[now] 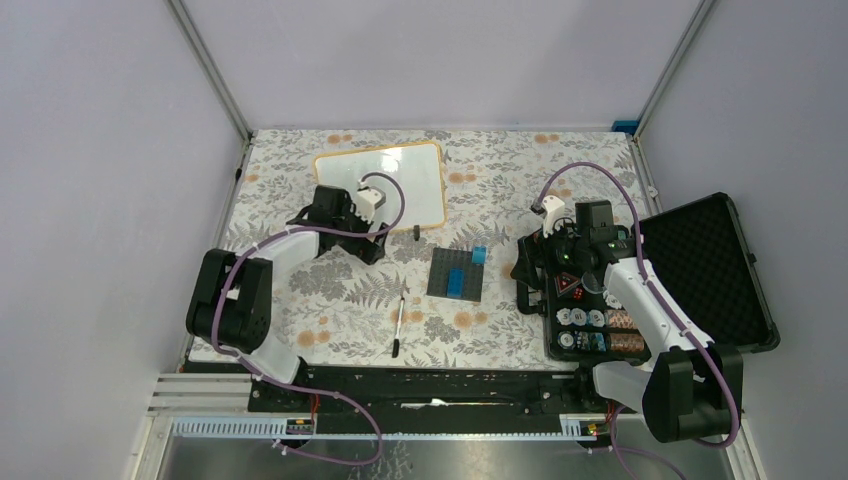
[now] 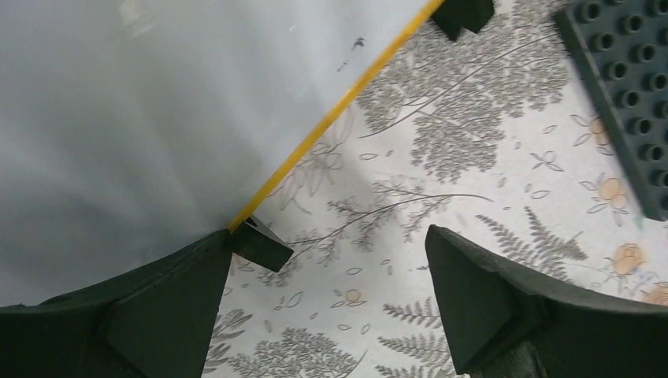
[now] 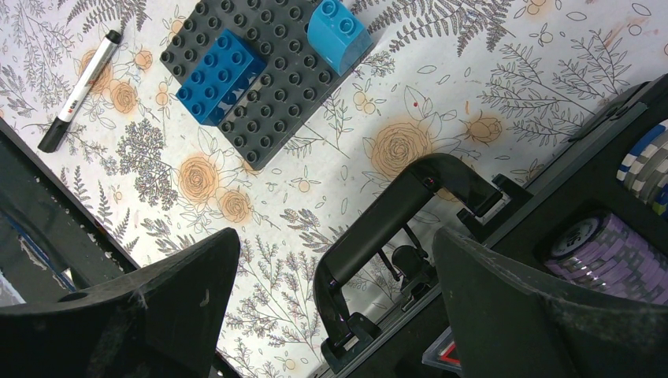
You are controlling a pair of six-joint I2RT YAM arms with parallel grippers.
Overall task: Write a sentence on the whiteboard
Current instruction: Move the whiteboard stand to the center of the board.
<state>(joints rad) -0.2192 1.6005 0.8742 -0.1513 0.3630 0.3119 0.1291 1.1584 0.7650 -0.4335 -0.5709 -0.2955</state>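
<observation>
The work is at its very first step, I think: the whiteboard [image 1: 400, 175] lies flat at the far left part of the counter [image 1: 330, 300], and its white face looks bare in the top view, with only glare on it. The sentence is not yet there. In the left wrist view only a tiny dark mark shows near the orange frame. The left claw [image 2: 327, 236] hangs just by the near long edge of the board, beside one small black foot [image 2: 261, 247]. Its jaws stand wide apart and hold nothing. The right claw [image 3: 337, 236] is also wide open and empty, and it hovers above the handle [image 3: 394, 224] of the black case [image 1: 700, 275] with poker chips, well apart from the board. The marker [image 1: 398, 325] lies on the counter near the arm bases, between the two arms and just beside the grey brick plate [image 1: 455, 273]. I cannot tell if its cap is on. The next move, in my judgement, calls for one claw to go to the marker, close around its barrel, and bring the tip to the board.
</observation>
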